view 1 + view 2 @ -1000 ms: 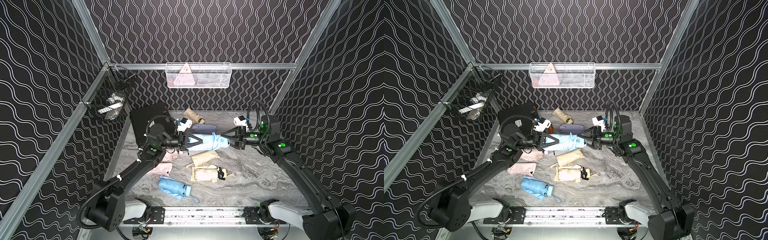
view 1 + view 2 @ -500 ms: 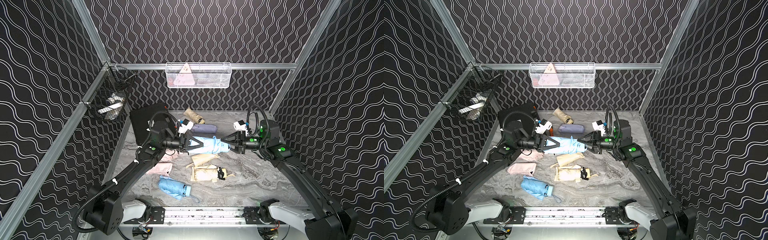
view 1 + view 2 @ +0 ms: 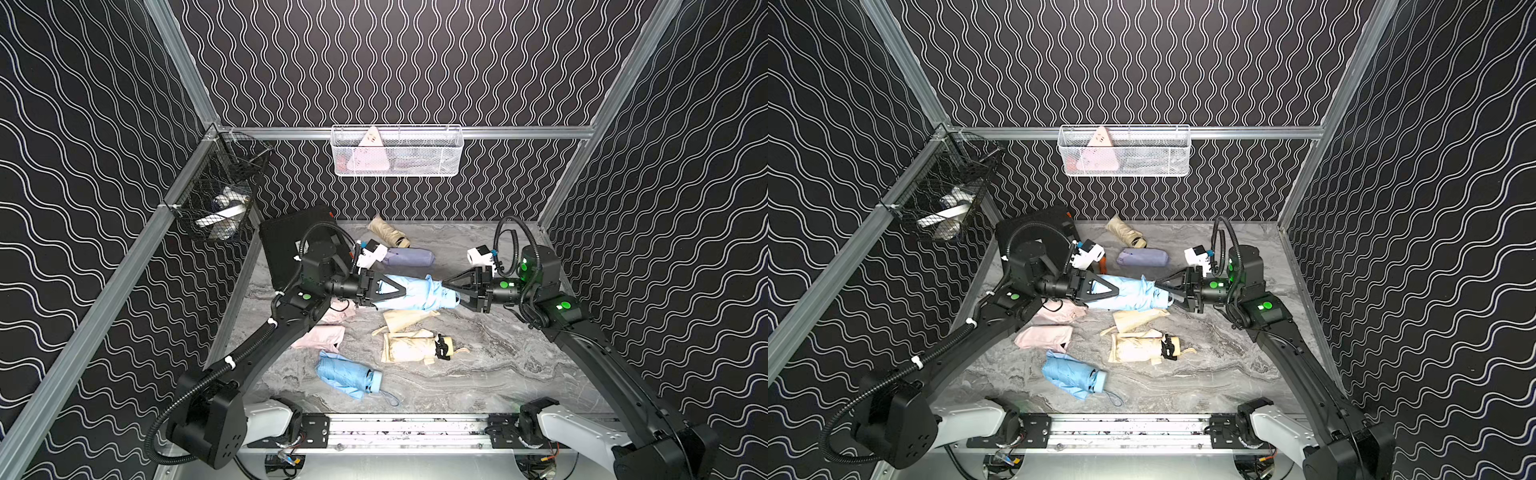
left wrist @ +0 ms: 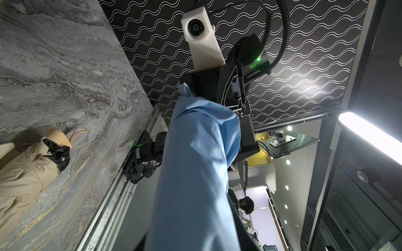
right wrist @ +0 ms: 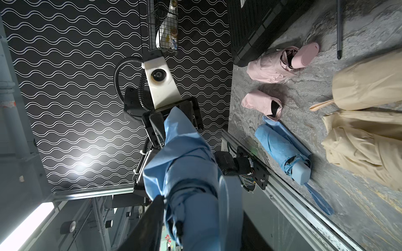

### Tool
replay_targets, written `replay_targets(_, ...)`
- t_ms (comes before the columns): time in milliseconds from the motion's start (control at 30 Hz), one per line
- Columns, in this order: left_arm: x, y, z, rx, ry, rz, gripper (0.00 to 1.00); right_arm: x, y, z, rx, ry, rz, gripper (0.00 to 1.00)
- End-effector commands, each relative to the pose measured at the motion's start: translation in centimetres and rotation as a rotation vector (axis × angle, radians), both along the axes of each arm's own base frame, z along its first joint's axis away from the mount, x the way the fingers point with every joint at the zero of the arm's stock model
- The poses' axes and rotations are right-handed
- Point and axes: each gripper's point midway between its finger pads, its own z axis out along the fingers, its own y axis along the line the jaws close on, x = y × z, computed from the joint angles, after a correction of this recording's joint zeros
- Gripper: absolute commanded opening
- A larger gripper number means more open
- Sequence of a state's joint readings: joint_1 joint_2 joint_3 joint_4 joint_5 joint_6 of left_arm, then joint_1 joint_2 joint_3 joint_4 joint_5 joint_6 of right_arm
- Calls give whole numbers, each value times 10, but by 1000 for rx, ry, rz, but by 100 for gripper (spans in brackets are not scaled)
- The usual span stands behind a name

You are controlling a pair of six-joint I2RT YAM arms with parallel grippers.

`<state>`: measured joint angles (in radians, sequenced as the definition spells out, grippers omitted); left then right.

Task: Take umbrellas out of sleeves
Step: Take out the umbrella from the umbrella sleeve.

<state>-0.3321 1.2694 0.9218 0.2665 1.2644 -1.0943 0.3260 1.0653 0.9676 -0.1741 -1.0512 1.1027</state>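
Above the surface (image 3: pixel 498 365), between the two arms, the left pincer (image 3: pixel 401 291) pinches one end of the light blue sleeve (image 3: pixel 419 291). The right pincer (image 3: pixel 452 291) pinches the light blue umbrella (image 5: pixel 191 206) at the sleeve's mouth.

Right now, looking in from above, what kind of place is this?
Probably a robot test booth in a lab: two arms mounted on a metal rail, patterned walls on an aluminium frame, and a marble-look table strewn with umbrellas.
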Motion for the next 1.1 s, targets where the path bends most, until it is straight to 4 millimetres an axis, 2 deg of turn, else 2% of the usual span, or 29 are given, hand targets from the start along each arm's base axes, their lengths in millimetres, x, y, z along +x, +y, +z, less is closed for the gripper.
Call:
replay_targets(0,14,2,-6,22,21,74,20,-17,5,22,62,-83,103,50)
replay_targets(133,14,2,-4,16,19,73,19,-23,3,17,42,-83,104,54)
replay_targets(433,17,1,-2,10,16,75,19,-30,2,10,43,-61,124,52)
replay_targets(800,16,2,-4,16,19,86,19,-31,5,5,48,-58,139,38)
replay_targets(1067,15,1,-5,14,27,71,19,-27,10,6,54,-67,139,38)
